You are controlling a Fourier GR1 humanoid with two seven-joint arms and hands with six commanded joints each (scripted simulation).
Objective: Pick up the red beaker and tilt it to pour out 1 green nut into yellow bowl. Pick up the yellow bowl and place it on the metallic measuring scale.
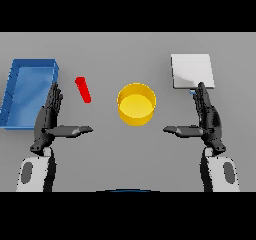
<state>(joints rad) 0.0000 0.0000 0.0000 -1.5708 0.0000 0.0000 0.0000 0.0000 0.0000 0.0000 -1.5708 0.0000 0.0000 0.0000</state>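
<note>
A red beaker [83,89] lies tilted on the grey table, left of centre. The yellow bowl [136,104] stands at the middle of the table, and I see nothing inside it. A metallic measuring scale [192,70] with a pale flat top sits at the back right. My left hand [50,118] is open, fingers straight, thumb pointing inward, just left of and nearer than the beaker, not touching it. My right hand [207,118] is open too, right of the bowl and just in front of the scale. No green nut is visible.
A blue tray [16,86] with raised walls stands at the far left, right beside my left hand.
</note>
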